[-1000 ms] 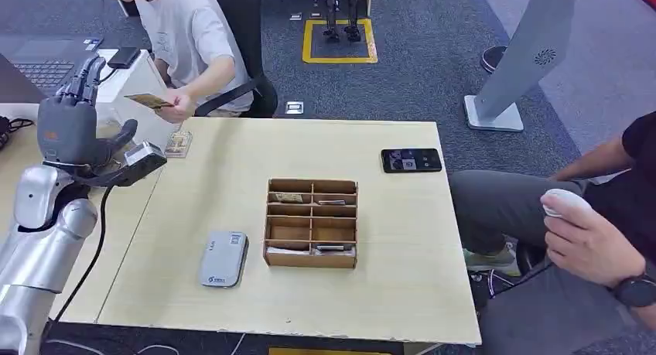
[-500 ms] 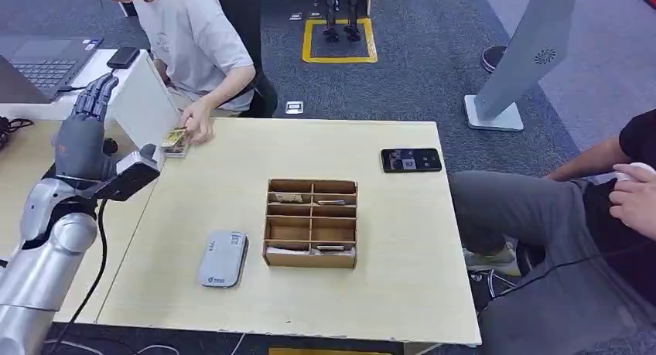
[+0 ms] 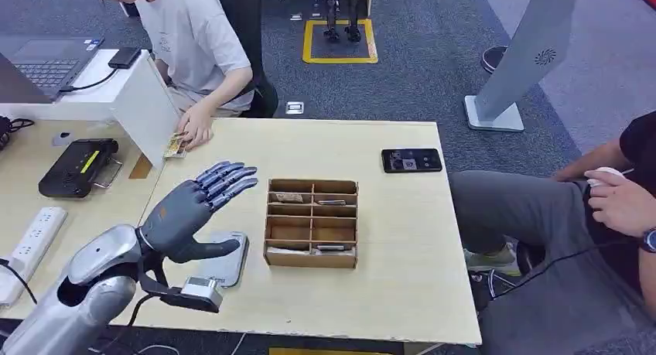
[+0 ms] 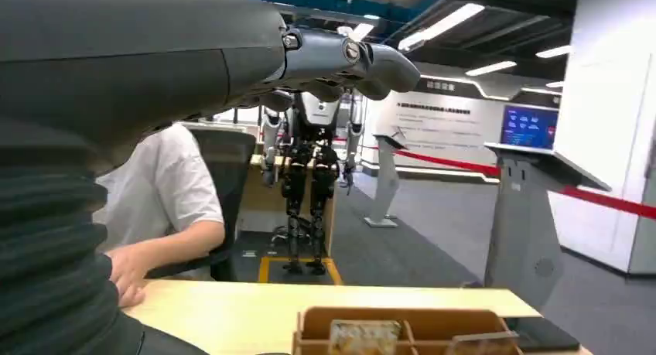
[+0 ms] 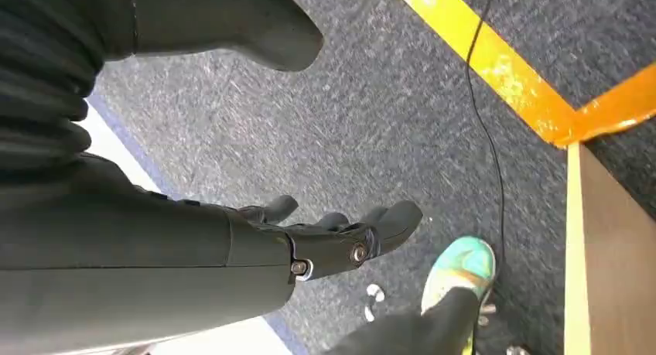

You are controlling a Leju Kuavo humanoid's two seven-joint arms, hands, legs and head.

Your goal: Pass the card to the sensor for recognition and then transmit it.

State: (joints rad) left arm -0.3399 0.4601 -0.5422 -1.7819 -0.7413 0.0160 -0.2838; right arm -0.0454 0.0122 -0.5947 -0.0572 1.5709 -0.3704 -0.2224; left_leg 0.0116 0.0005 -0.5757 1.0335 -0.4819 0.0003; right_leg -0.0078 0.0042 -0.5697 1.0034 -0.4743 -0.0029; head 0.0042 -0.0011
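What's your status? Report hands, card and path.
Left hand open, empty, over the sensor. Right hand open, hanging beside the table. Card at far table edge under a person's hand. Wooden organizer beside sensor.

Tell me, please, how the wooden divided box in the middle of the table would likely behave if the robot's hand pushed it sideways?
The wooden box looks like thin, rigid panels, so it would probably slide as one stiff piece. It sits low and wide on the smooth table, so tipping seems unlikely. The cards lying loose in its compartments might shift.
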